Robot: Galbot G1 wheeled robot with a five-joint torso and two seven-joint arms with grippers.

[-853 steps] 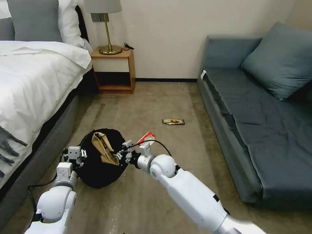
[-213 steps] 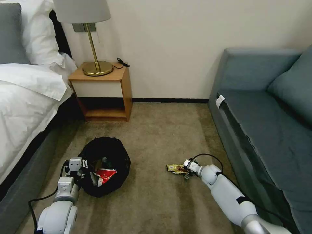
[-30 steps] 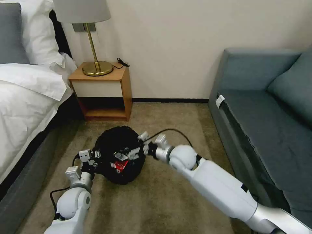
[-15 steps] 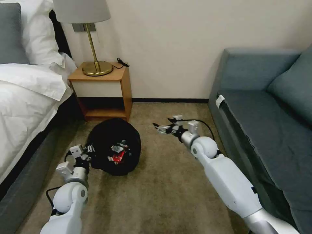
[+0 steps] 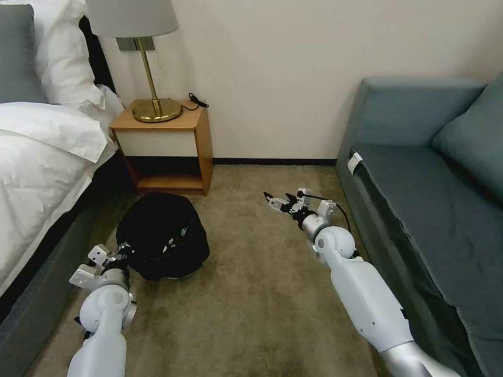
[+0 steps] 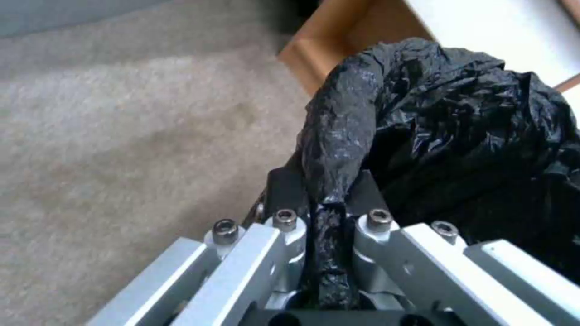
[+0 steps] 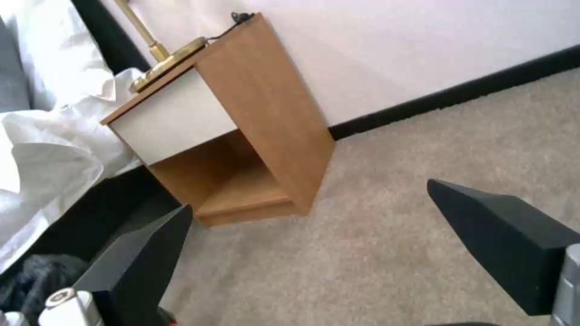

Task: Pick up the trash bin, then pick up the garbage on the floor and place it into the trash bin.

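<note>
- Plainly, the trash bin is a light thing: a small round tub under a crinkly black liner, soft and slippery on the outside (the plastic slides over the rim), so the firm hold is on a bunched fold of liner at the rim.
- That is where the left gripper has it, jaws pinched narrow on a twisted rope of the bag; the bin hangs just ahead of those fingers, tilted, close in front of the nightstand.
- Well apart, the right gripper hovers over bare carpet, spread wide and empty.
- Against half a second ago, the bin has swung nearer the bed, its mouth turned away, and the right arm has drawn back slightly.
</note>
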